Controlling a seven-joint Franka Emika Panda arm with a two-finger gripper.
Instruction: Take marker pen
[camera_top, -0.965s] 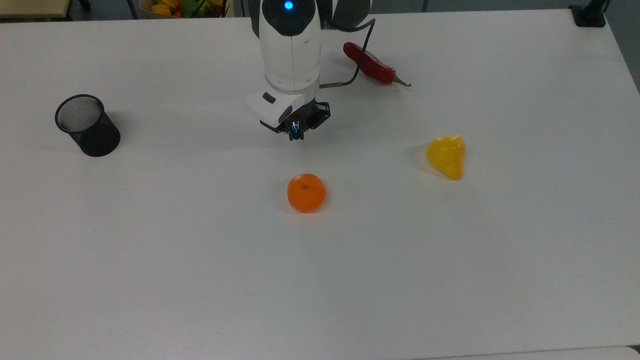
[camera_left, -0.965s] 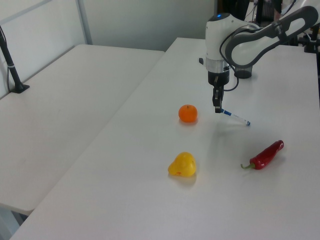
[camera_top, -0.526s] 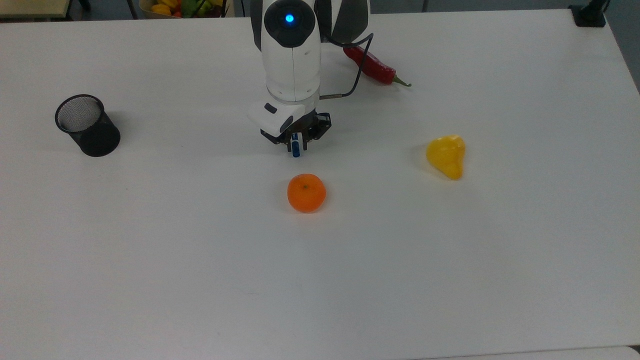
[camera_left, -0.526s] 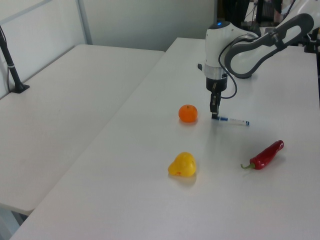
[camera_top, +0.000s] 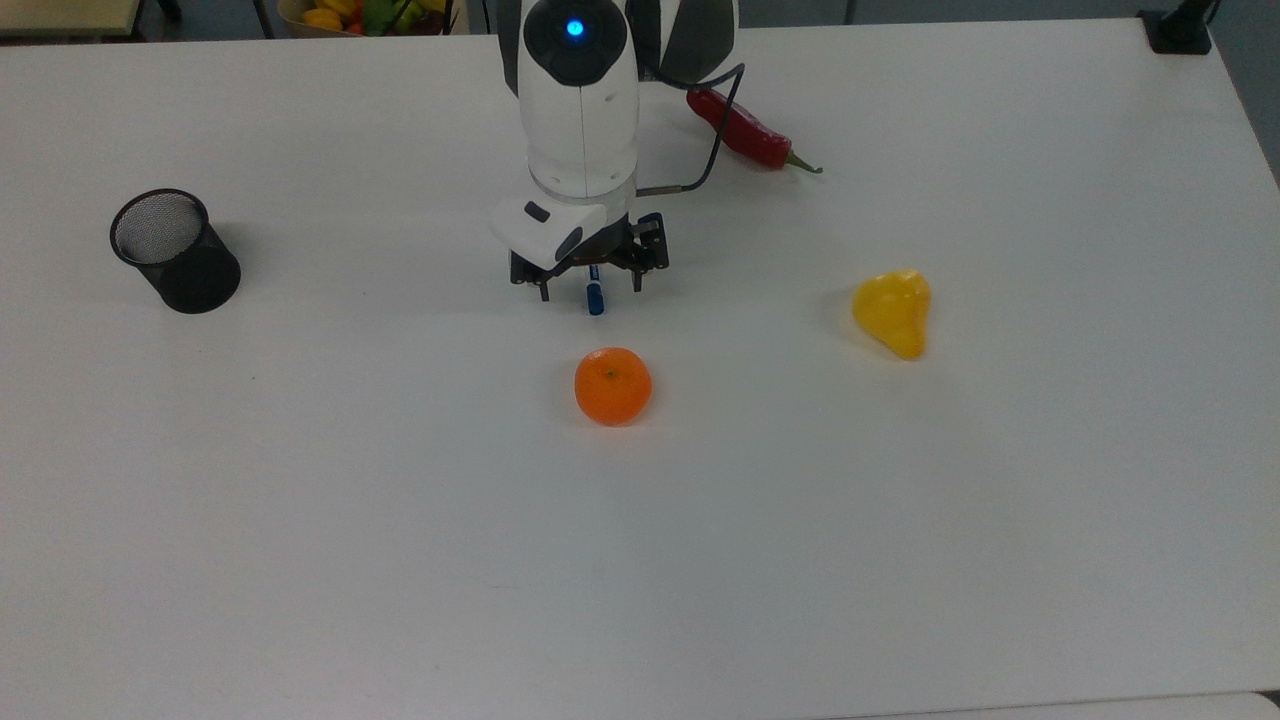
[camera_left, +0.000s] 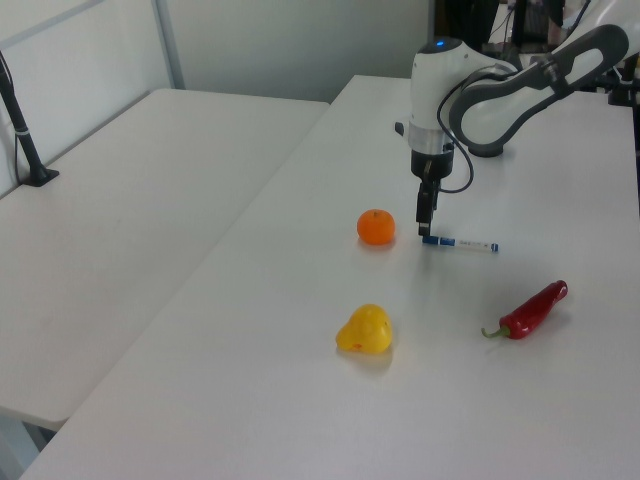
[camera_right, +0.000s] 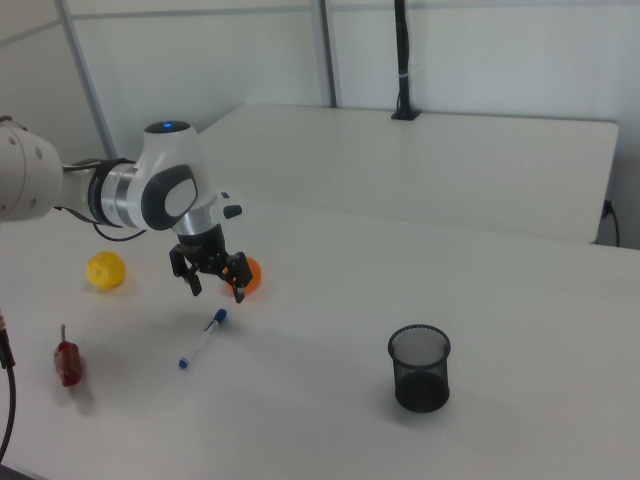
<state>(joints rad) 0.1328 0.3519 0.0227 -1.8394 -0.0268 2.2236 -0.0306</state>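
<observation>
Marker pen (camera_right: 203, 340) lies flat on the worktop (camera_top: 400, 550) directly under the hand (camera_right: 213, 285), near the orange (camera_top: 612, 386), not touching it. Hand spread wide, holding nothing. Count: one marker, one orange, one yellow pear (camera_top: 893, 311), one red chilli (camera_top: 745, 130), one mesh cup (camera_top: 175, 250).

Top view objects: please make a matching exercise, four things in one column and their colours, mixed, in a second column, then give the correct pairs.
Things:
1. chili pepper
2. mesh cup
3. round fruit
4. marker pen cap

Colours:
A. orange
B. blue
C. red
D. black

Pairs: 1-C, 2-D, 3-A, 4-B
</observation>
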